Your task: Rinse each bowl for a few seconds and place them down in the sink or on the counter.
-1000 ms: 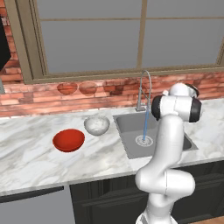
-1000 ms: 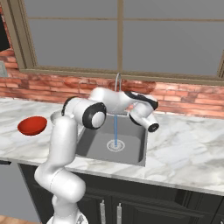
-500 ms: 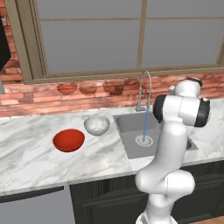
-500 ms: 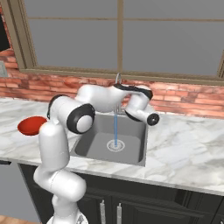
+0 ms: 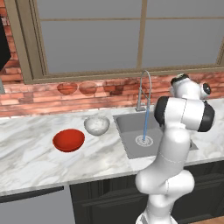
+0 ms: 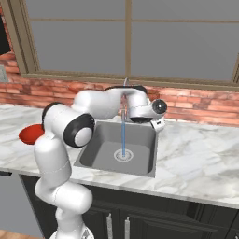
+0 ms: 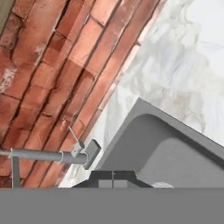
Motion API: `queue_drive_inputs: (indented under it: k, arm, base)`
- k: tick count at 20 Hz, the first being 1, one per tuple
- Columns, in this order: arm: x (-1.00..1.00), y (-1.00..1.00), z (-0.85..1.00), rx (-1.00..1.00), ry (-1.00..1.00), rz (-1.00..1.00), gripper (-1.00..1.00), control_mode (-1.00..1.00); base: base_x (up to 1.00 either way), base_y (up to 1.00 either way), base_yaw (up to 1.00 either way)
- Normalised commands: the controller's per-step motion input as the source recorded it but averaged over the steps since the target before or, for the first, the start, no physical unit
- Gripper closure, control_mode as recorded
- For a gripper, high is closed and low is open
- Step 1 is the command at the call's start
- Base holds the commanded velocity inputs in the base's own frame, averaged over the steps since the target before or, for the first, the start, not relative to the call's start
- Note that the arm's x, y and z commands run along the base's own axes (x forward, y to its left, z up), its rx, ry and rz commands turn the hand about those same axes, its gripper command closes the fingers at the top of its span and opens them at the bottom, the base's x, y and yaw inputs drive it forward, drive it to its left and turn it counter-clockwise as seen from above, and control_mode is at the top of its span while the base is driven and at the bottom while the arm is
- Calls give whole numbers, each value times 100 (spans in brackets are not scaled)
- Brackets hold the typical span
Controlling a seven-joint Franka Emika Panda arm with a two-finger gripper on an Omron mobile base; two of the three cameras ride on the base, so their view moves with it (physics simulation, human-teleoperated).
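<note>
From the left base view, the red bowl (image 5: 68,140) and the speckled white bowl (image 5: 96,125) sat side by side on the counter (image 5: 30,153), left of the sink (image 5: 131,131), where water ran from the faucet (image 5: 145,89).

From the right base view, my arm reached over the sink (image 6: 140,144), beside the faucet.

In the hand view, my gripper (image 7: 112,179) was fully closed and held nothing, above the sink's corner (image 7: 153,131).
</note>
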Motion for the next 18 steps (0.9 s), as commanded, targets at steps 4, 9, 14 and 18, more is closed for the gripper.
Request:
queue_drive_inputs:
  k: [4, 9, 14, 18]
  arm:
    - [-29, -11, 14, 2, 43, -12, 100, -100]
    - [-26, 10, 47, 1, 25, -2, 100, -100]
    - [-23, 32, 48, 4, 11, 8, 100, -100]
    - [-26, 41, 35, 2, 10, 9, -100, -100]
  base:
    - [0, 0, 0]
    - [0, 0, 0]
    - [0, 0, 0]
    - [0, 0, 0]
